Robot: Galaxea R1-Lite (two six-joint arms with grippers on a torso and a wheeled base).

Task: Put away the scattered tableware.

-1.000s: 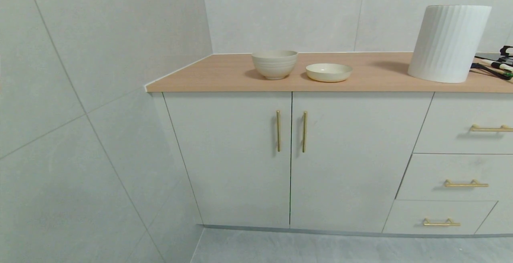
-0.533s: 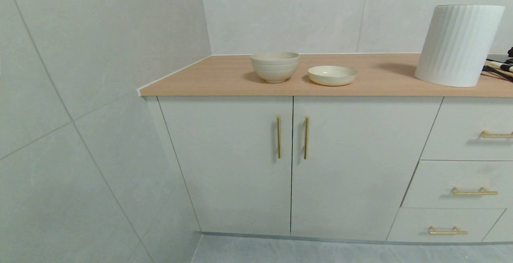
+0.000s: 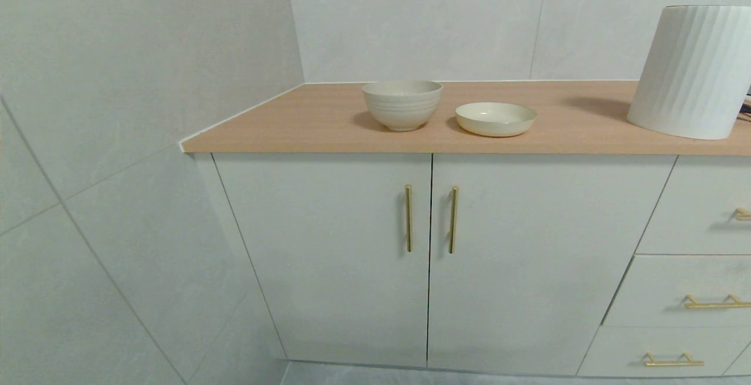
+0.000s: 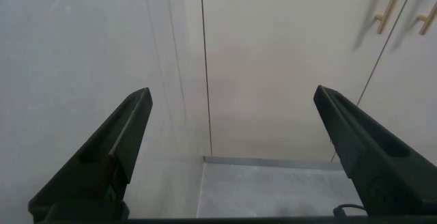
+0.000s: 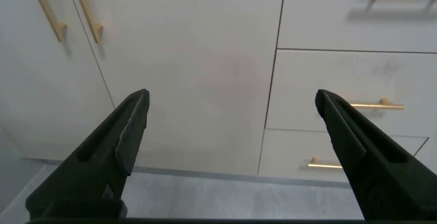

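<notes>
Camera closer to cabinet [image 3: 340, 267]; bowl [image 3: 402, 105] and dish [image 3: 496, 118] unmoved on counter [image 3: 293, 129].
Left gripper [image 4: 231, 93], right gripper [image 5: 231, 94]: both spread wide, empty.

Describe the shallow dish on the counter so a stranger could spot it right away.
Start at the wooden countertop above the white double-door cabinet. Two cream pieces sit near its front edge; the shallow dish is the one nearer the tall ribbed white container. Unlike the deep ribbed bowl beside it, it is low, wide and smooth.
</notes>
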